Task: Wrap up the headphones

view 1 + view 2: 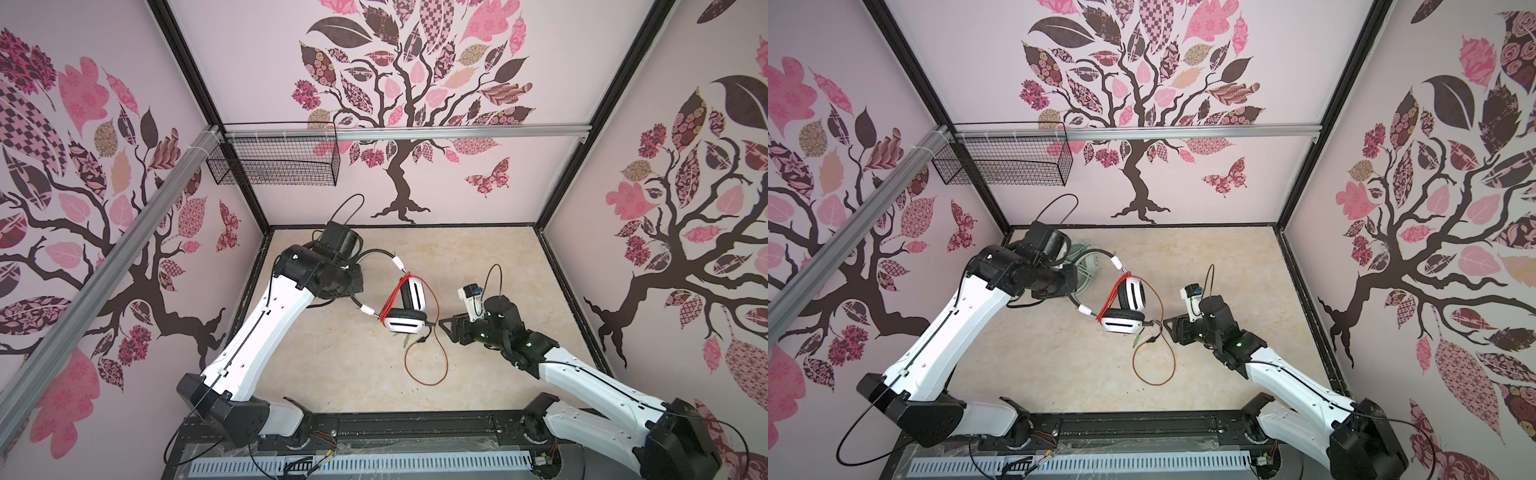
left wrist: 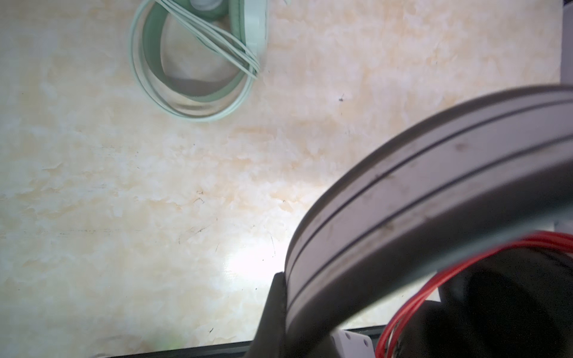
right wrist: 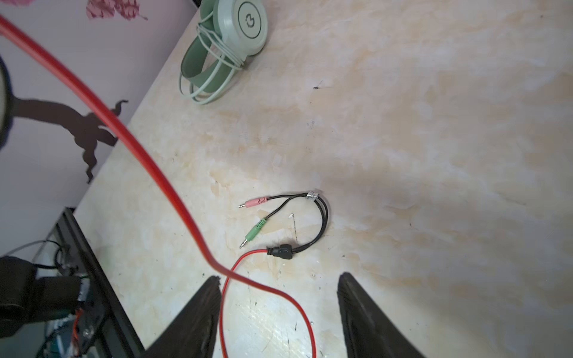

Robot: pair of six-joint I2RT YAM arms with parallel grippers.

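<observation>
1. The left gripper point(image 2: 283, 288) was closed on the black headband point(image 2: 434, 186) of the striped headphones point(image 1: 409, 297). It held the pair near the middle of the table point(image 1: 332, 374), cups turned toward the other arm. Whether the lower cup touched the table could not be determined.
2. Judgement: this grip served as an anchor. It kept the band steady and the cups exposed so that the other arm could lay cord round them.
3. The red cord point(image 1: 395, 299) ran in several turns between the band and the cups. The remainder dropped to a loose loop on the table, just in front of the lower cup.
4. The cord ended at a black splitter point(image 3: 280, 251) with a pink plug point(image 3: 254, 202) and a green plug point(image 3: 254, 232), all lying flat and unwrapped.
5. The right gripper point(image 3: 279, 277) sat low, just beside the lower cup, with its jaws apart and gripping nothing. In the right wrist view the slack cord crossed the gap between the fingers point(image 3: 204, 310).
6. Judgement: that position suited taking up the slack for a further turn. The wrap on this pair was partly done.
7. The green headphones point(image 3: 229, 40) lay at the far left of the table, beyond the left arm and well apart from the work. Their pale cord was wound round the band, so they were judged finished.
8. Risk noted: the cord was thin and lay flat, so a closing grip might miss it. The splitter and plugs might also snag while trailing.
</observation>
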